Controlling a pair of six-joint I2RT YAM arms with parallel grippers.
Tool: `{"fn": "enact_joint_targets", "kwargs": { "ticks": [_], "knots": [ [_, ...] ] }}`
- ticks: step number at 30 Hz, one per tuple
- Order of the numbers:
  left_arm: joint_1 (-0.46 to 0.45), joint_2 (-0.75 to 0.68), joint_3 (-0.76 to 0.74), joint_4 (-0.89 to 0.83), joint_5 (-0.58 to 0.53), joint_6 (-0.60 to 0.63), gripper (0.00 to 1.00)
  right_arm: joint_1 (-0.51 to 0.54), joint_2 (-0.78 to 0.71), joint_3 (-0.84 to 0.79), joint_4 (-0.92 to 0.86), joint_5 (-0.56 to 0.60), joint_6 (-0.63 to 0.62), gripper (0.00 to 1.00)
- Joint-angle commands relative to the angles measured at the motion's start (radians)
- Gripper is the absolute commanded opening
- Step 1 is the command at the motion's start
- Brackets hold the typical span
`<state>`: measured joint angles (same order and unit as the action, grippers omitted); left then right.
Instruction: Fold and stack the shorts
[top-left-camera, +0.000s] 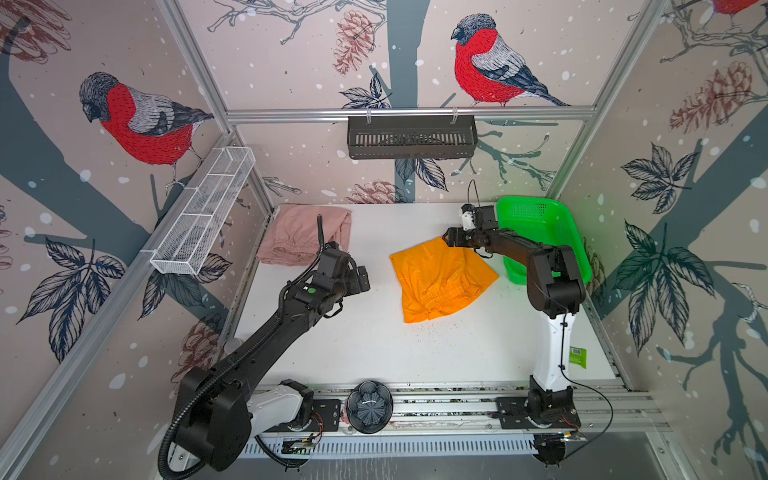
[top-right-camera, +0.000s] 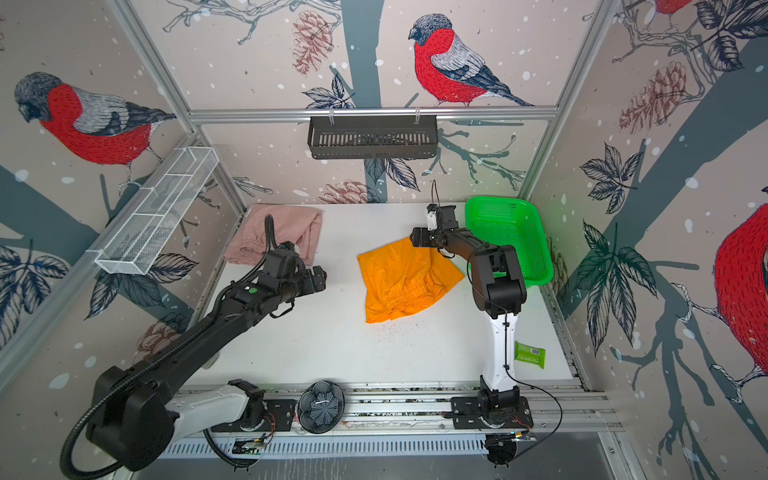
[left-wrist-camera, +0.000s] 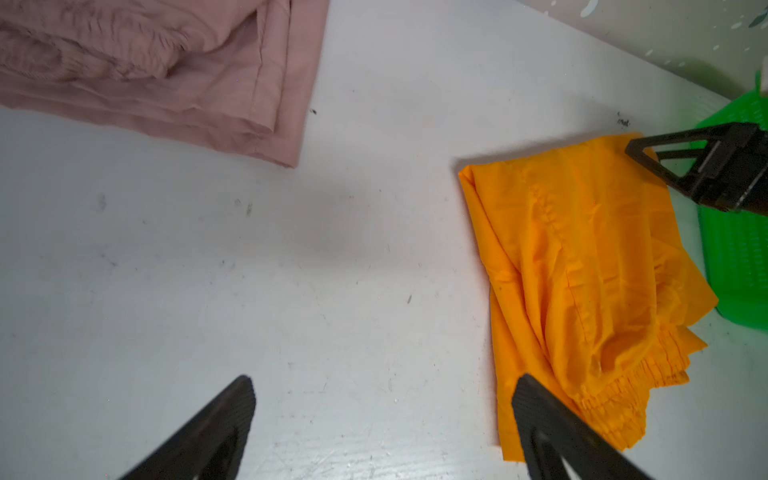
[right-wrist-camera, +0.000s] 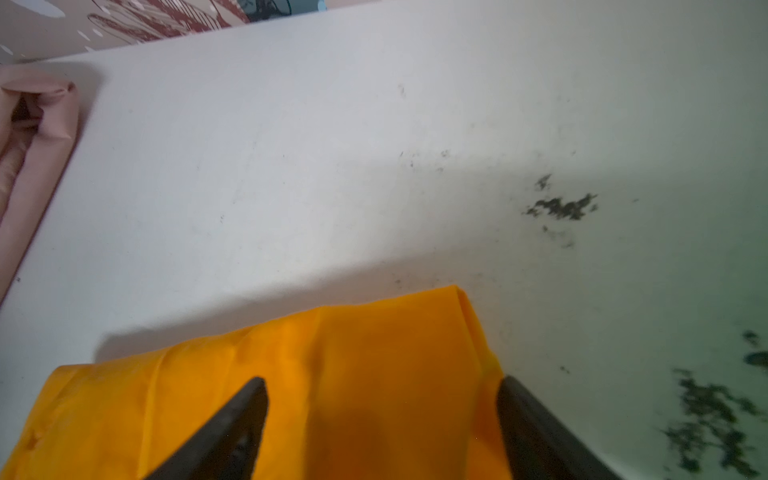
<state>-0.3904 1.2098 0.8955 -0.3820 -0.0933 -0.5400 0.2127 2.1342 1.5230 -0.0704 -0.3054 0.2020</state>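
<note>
"Right wrist view had what under the right end effector (right-wrist-camera: 382, 386)?" asked one.

"One corner of the orange shorts (right-wrist-camera: 332, 361)," said the other. "Its jaws stood wide apart and gripped nothing. The corner's edge lay just ahead of it, with bare worktop (right-wrist-camera: 374, 166) beyond."

"Which way did the cloth run from there?"

"In both top views it ran back from that end effector toward the arm's own base, on a slant. The gathered waistband lay at the end away from the jaws."

"And the left end effector (left-wrist-camera: 382, 382)?"

"Spread wide as well, and empty, over bare worktop. The orange shorts lay off to its side, near the waistband end. A strip of worktop showed between them in a top view."

"Farthest out?"

"The pink shorts (top-left-camera: 299, 237) lay in layers beyond the left end effector, at the far corner. They were well apart from the orange pair."

"So which arm was nearer?"

"The right one, I judged, being already over the orange corner. Stacking would mean carrying that pair across toward the pink."
</note>
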Motion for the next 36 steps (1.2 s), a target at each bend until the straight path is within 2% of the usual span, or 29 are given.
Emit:
{"fn": "enact_joint_targets", "kwargs": {
  "ticks": [1, 8, 14, 17, 20, 22, 25, 30, 33, 36],
  "knots": [
    [0.04, 0.042, 0.096, -0.053, -0.047, 0.091, 0.97, 0.013, -0.087, -0.038, 0.056, -0.011, 0.006, 1.0],
    [0.158, 0.231, 0.352, -0.105, -0.047, 0.208, 0.97, 0.05, -0.367, -0.267, 0.133, -0.061, 0.004, 0.99],
    [0.26, 0.477, 0.517, 0.006, -0.069, 0.349, 0.97, 0.144, -0.631, -0.508, 0.159, -0.07, 0.009, 1.0],
    [0.301, 0.614, 0.622, 0.043, -0.04, 0.41, 0.97, 0.204, -0.759, -0.633, 0.202, -0.089, 0.043, 0.99],
    [0.355, 0.741, 0.734, 0.051, 0.088, 0.398, 0.97, 0.272, -0.861, -0.721, 0.221, -0.076, 0.069, 0.99],
    [0.374, 0.852, 0.849, 0.007, 0.159, 0.412, 0.97, 0.297, -0.923, -0.779, 0.238, -0.069, 0.105, 0.99],
    [0.39, 1.006, 1.02, -0.096, 0.183, 0.42, 0.97, 0.297, -0.987, -0.859, 0.277, -0.068, 0.152, 1.0],
    [0.419, 1.239, 1.297, -0.315, 0.283, 0.417, 0.97, 0.289, -1.041, -0.89, 0.219, -0.072, 0.13, 1.0],
    [0.432, 1.284, 1.307, -0.345, 0.308, 0.405, 0.97, 0.288, -1.051, -0.889, 0.185, -0.058, 0.108, 0.99],
    [0.441, 1.262, 1.231, -0.33, 0.328, 0.386, 0.97, 0.284, -1.049, -0.895, 0.17, -0.049, 0.095, 1.0]
  ]
}}
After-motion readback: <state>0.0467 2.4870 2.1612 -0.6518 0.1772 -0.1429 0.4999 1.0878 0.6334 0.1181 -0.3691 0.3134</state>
